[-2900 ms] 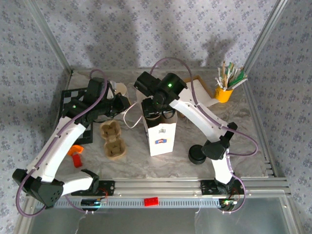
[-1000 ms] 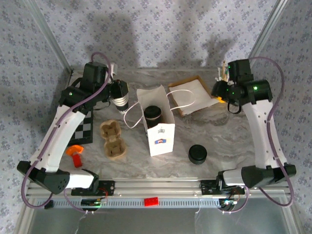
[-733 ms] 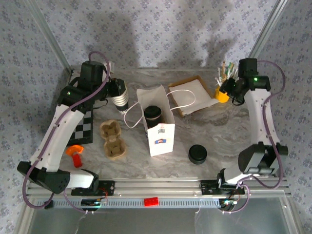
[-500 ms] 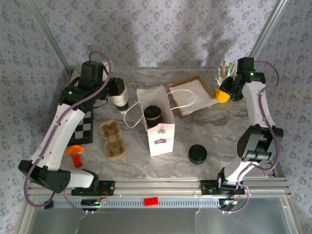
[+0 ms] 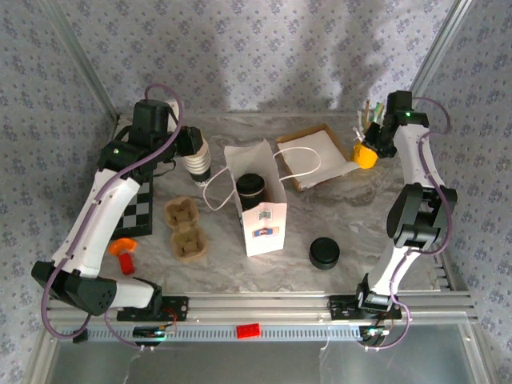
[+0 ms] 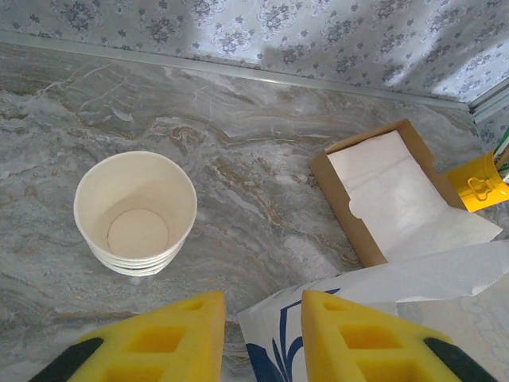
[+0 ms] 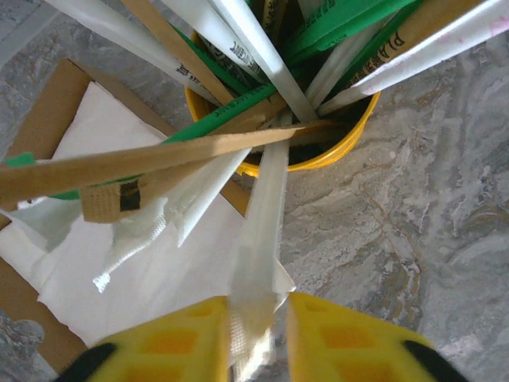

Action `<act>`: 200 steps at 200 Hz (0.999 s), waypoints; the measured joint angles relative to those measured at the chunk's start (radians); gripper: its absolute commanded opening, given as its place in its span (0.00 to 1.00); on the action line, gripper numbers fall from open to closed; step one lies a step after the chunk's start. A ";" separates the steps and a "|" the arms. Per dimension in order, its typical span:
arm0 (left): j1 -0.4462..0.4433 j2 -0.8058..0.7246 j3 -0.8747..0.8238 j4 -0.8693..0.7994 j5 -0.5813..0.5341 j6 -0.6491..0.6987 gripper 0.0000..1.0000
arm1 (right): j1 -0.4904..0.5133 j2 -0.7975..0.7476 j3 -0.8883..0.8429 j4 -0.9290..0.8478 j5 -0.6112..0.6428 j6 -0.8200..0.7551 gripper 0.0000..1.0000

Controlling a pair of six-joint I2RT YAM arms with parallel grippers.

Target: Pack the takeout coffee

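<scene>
One takeout coffee (image 5: 250,186), black-lidded, upright inside one open white paper bag (image 5: 266,224) mid-desk (image 5: 360,232). Just left, one empty two-well pulp tray (image 5: 184,230); beyond, one stack of lidless cups (image 6: 135,208); to the right, one low stack of black lids (image 5: 324,253). Left pincer (image 6: 262,338) apart, empty, over bag edge; right pincer (image 7: 258,338) closing on one white wrapped straw (image 7: 261,215) from one yellow holder (image 5: 366,156).

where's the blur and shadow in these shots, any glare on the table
Top external: broad soft shadows on the back wall, table evenly lit, no glare. Left wrist: cup stack and table sharp. Right wrist: straws nearest the lens go soft; the table beyond is crisp.
</scene>
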 measured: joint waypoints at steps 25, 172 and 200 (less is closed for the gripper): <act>0.000 0.000 0.000 0.000 0.000 0.000 0.31 | 0.000 0.000 0.006 0.000 0.000 0.001 0.10; 0.002 -0.044 -0.002 -0.015 0.002 -0.008 0.31 | 0.019 -0.319 0.059 -0.101 -0.037 0.040 0.06; 0.002 -0.104 -0.033 -0.020 0.005 -0.022 0.31 | 0.055 -0.418 0.067 -0.126 -0.051 0.053 0.05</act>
